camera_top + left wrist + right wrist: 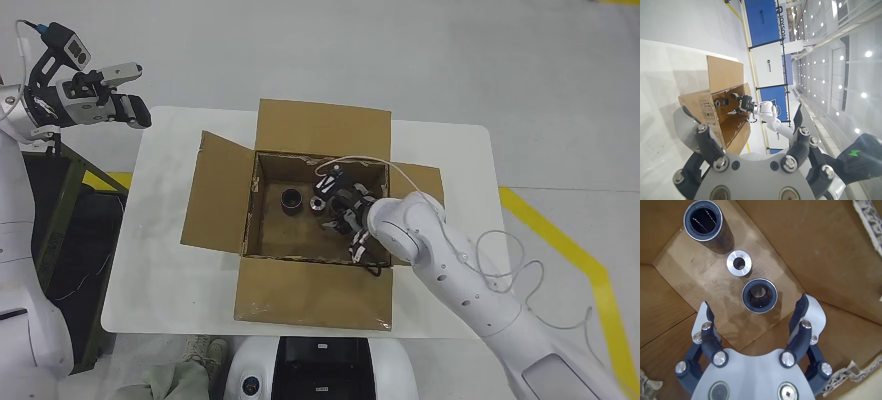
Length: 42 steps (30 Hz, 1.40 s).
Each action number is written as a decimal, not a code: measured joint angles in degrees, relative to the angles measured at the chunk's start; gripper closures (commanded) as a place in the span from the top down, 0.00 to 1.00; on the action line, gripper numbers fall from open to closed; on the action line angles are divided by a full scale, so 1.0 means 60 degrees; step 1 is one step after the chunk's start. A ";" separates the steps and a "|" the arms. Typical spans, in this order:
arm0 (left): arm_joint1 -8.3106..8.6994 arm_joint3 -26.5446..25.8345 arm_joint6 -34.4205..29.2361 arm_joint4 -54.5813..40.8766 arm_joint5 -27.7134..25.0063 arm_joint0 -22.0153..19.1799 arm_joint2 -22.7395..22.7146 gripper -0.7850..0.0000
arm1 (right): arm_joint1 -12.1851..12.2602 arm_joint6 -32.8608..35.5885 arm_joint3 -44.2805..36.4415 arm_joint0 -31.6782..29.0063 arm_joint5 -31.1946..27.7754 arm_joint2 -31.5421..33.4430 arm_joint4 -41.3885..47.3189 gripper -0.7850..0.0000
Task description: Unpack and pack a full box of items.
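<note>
I am holding my right fingers point(801, 308) spread wide apart, gripping nothing, down inside the box point(829, 247). Three metal parts are standing in one row on the box floor. The first, a short dark-rimmed sleeve point(759, 295), is sitting just ahead of my fingertips, centred between them but not touching either one. One silver ring point(739, 263) is standing just beyond it with a small gap between them. One tall dark cylinder point(706, 224) is standing farthest out, just beside the ring; I cannot tell whether those two are touching. Bare cardboard is lying open on both sides of the row, and the box walls are standing well apart from either fingertip. Torn, ragged cardboard edges are showing back near my wrist.

My left fingers point(798, 121) are also hanging spread wide apart and gripping nothing. They are sitting off beyond a corner of the white worktop point(160, 280), well apart from the box. The box's four flaps point(215, 195) are lying folded outward, and bare worktop is showing to the left and right of the box.
</note>
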 measured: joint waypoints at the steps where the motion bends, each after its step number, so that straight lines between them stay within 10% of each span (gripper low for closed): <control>1: 0.0000 0.0000 0.0000 0.0000 0.0000 0.0000 0.0000 1.00 | -0.0027 -0.0003 0.0078 0.0046 -0.0030 -0.0039 0.0022 0.96; 20: 0.0000 0.0000 0.0000 0.0000 0.0000 0.0000 0.0000 1.00 | -0.0433 -0.0064 0.1536 0.0712 -0.0228 -0.0394 0.0410 0.82; 28: 0.0000 0.0000 0.0000 0.0000 0.0000 0.0000 0.0000 1.00 | -0.0531 -0.0209 0.1696 0.0796 -0.0449 -0.0392 0.0576 0.00; 42: 0.0000 0.0000 0.0000 0.0000 0.0000 0.0000 0.0000 1.00 | -0.0272 0.0315 0.0365 0.0119 -0.0544 0.0257 -0.0168 0.00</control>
